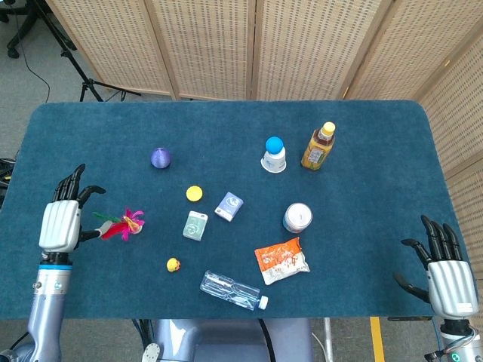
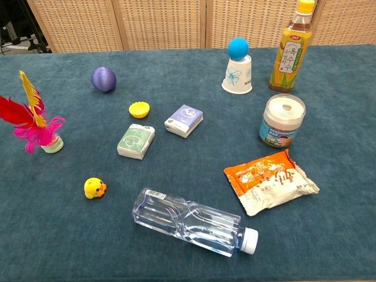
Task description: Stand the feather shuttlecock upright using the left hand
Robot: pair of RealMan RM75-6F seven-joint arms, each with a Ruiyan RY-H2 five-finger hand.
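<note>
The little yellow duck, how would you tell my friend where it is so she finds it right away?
Start at the clear water bottle lying along the table's near edge. Look to its left and slightly farther back for the duck, sitting alone on the blue cloth. It is rounded with an orange beak, unlike the flat, frilly yellow cup farther back.

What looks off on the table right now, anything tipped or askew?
The water bottle lies on its side near the front edge. The blue ball sits on an upturned paper cup. The feather shuttlecock stands on its base, feathers leaning left.

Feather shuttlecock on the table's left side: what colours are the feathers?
Red, yellow, green and magenta-pink feathers on the feather shuttlecock, above a pale green base; chest view shows it best.
</note>
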